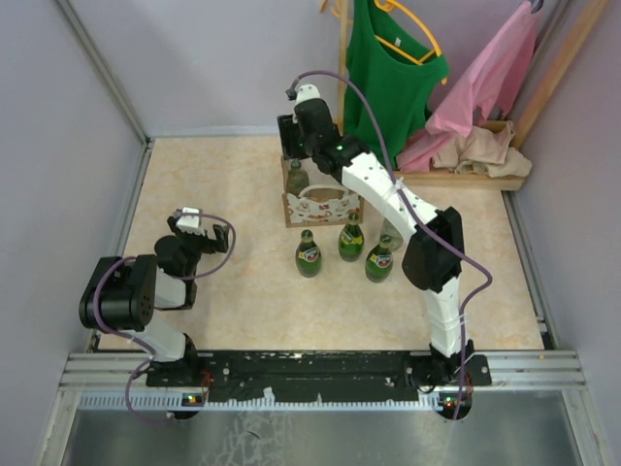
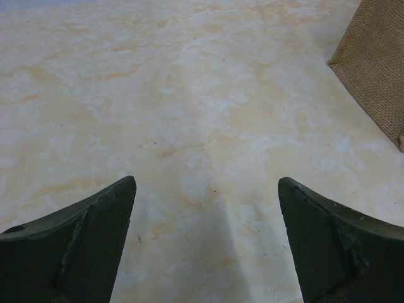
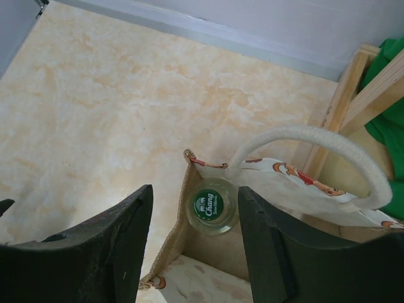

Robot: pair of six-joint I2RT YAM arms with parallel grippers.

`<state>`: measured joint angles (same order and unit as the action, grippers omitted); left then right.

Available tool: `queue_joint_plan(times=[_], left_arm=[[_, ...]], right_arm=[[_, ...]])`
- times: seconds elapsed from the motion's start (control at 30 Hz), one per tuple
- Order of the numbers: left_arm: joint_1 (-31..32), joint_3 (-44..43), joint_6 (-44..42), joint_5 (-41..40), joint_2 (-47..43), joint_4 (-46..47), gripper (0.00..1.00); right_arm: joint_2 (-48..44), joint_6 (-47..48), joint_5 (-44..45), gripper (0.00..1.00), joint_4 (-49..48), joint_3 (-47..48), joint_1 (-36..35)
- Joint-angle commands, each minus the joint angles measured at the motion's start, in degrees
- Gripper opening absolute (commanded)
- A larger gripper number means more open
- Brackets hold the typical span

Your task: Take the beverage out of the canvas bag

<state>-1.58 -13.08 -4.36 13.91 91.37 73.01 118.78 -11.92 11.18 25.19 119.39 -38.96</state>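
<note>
The fingers (image 3: 113, 252) of the right gripper (image 3: 196, 192) stand partly apart, at a medium width, and they hold nothing. In the right wrist view the bottle (image 3: 213, 205), with a green cap that reads "Chang", shows in the gap between them. It is nearer to the finger on the right of that view, and I see no contact with either finger. The bottle stands upright inside the canvas bag (image 3: 169, 249), in the corner by the burlap side wall. One white handle (image 3: 303, 136) arches just beside it. I judge the step to be the approach for the grasp: the gripper is lined up above the neck but has not taken it. The next move calls for going down a little, centering the neck, closing on it, and lifting straight up without catching the handle. Outside the bag, three green bottles (image 1: 350, 238) stand on the table (image 1: 213, 165) just in front of it. The left gripper (image 2: 205, 183) hangs over bare table with its fingers wide and empty, well apart from the bag.
</note>
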Motion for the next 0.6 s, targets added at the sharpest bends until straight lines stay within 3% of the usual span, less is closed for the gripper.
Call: queue_joint_plan(times=[0.0,0.57], left_arm=[[0.39,-0.78,-0.25,-0.12,0.03,0.46,1.00],[0.35,-0.80,-0.30,-0.20,0.03,0.46,1.00]], right_arm=[[0.46,-0.30,-1.68,0.56,-1.62,1.34,0.01],[5.07,2.31,2.64,0.61,-0.87,-0.22,0.02]])
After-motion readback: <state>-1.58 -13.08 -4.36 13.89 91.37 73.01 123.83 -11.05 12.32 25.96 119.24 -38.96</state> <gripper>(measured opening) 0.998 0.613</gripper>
